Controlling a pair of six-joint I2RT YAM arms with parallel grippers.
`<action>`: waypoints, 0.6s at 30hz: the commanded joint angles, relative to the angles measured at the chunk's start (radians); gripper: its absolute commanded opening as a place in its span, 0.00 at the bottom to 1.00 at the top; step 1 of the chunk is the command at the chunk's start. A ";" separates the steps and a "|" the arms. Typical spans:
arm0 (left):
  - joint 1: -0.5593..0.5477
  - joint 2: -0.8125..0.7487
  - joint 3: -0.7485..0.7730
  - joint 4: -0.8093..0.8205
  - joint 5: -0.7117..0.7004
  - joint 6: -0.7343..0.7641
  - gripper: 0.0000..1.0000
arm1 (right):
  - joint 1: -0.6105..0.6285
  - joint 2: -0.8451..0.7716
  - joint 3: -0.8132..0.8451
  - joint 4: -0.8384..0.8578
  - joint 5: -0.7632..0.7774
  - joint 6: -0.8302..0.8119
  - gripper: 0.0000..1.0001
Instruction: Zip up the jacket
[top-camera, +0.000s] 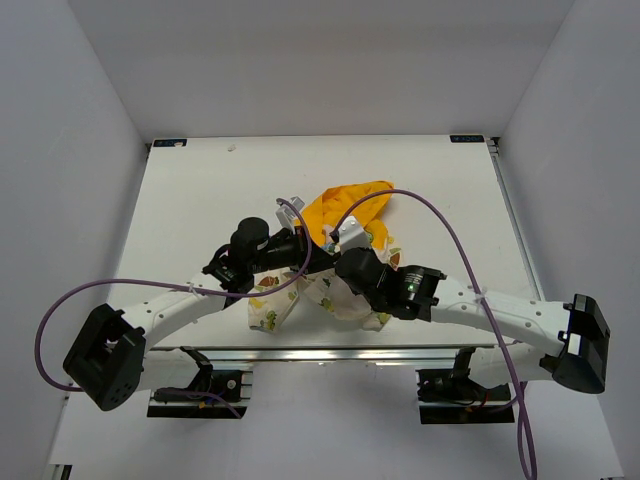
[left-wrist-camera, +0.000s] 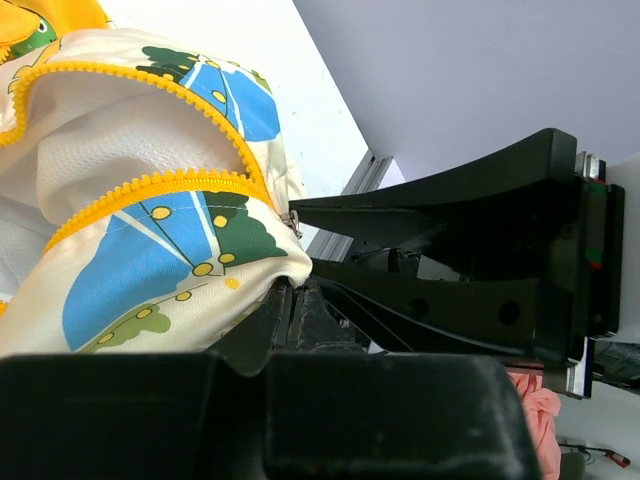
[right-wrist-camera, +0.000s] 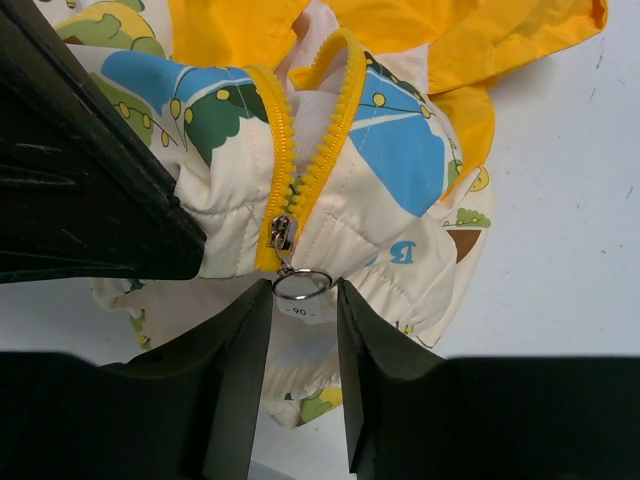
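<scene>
The jacket (top-camera: 330, 255), cream with cartoon prints and a yellow hood (top-camera: 352, 203), lies bunched mid-table between both arms. My left gripper (left-wrist-camera: 288, 295) is shut on the jacket's bottom hem (left-wrist-camera: 250, 262), just beside the yellow zipper (left-wrist-camera: 150, 185). In the right wrist view the silver slider (right-wrist-camera: 280, 235) sits low on the zipper (right-wrist-camera: 320, 140), whose teeth part above it. Its ring pull (right-wrist-camera: 302, 284) hangs between the tips of my right gripper (right-wrist-camera: 305, 292). Those jaws stand narrowly apart, one on each side of the ring. The left gripper's black finger (right-wrist-camera: 90, 190) holds the hem at the left.
White table (top-camera: 200, 200) enclosed by grey walls, with a metal rail (top-camera: 300, 353) along the near edge. Purple cables (top-camera: 450, 230) loop over both arms. The two wrists (top-camera: 270, 245) crowd together above the jacket.
</scene>
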 joint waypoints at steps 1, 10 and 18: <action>-0.003 -0.009 0.037 0.021 0.022 0.014 0.00 | 0.009 -0.001 0.044 0.030 0.049 0.021 0.36; -0.005 -0.003 0.050 -0.008 0.035 0.039 0.00 | 0.009 -0.015 0.043 0.062 0.032 0.007 0.10; -0.005 -0.005 0.073 -0.070 0.024 0.077 0.00 | 0.009 -0.043 0.043 0.035 -0.006 -0.011 0.00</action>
